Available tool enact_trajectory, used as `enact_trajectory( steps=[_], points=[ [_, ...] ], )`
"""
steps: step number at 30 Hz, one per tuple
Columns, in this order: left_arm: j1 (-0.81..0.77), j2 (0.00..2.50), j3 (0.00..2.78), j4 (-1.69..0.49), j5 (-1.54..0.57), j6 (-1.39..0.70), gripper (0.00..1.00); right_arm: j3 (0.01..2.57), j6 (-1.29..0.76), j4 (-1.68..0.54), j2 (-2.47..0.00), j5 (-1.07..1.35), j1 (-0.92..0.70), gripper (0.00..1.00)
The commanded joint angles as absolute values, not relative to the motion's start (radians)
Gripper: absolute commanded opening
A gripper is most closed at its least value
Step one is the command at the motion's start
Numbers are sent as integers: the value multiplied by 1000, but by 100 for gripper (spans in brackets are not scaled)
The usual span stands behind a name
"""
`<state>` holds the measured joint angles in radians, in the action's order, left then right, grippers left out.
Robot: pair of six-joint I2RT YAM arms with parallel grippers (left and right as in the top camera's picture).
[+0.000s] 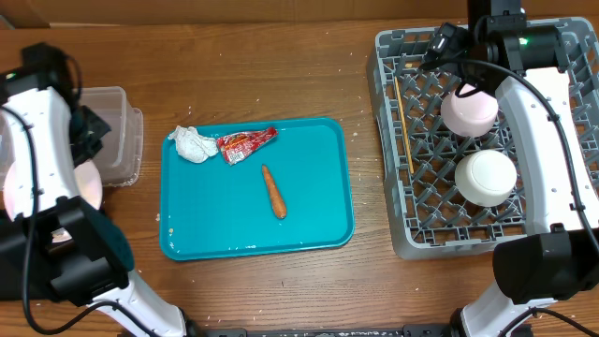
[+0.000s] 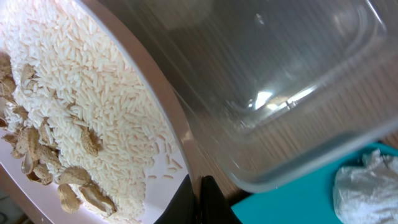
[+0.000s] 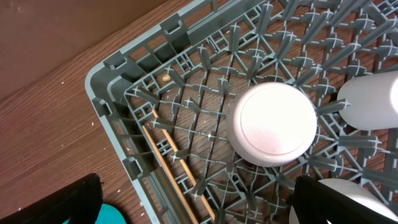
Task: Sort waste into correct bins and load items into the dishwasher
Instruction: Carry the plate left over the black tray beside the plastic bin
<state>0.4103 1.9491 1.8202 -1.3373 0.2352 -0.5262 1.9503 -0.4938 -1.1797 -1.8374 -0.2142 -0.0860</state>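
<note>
My left gripper (image 2: 200, 199) is shut on the rim of the round white plate (image 2: 168, 169), which tilts beside the clear tub (image 2: 280, 81). Rice and peanut scraps (image 2: 81, 93) lie heaped on the plate. In the overhead view the plate (image 1: 86, 185) shows beside the left arm, next to the tub (image 1: 117, 112). The napkin (image 1: 192, 143), red wrapper (image 1: 246, 143) and carrot stick (image 1: 273, 192) lie on the teal tray (image 1: 318, 220). My right gripper (image 3: 196, 202) hangs open above the grey rack (image 3: 106, 93), holding nothing. Two upturned bowls (image 1: 468, 110) (image 1: 485, 178) and the chopsticks (image 1: 402, 122) sit in the rack.
The rack (image 1: 393, 220) fills the right side of the table. The teal tray's corner (image 2: 292, 208) with the napkin (image 2: 367, 186) lies just beyond the tub. Cardboard borders the table's back edge. Bare wood shows between tray and rack.
</note>
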Motion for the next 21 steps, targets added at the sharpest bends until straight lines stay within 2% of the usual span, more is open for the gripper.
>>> enact_trajectory(
  steps=[1,16,21],
  points=[
    [477,1946,1848,-1318,187,-488,4,1958,-495,-1176,-1831,-223,-89,100],
    [630,1958,1800,-1231,62,-440,4,1958,-495,-1176,-1831,-223,-89,100],
    [678,1958,1800,-1213,-36,-410,4,1958,-495,-1176,-1831,-223,-89,100]
  ],
)
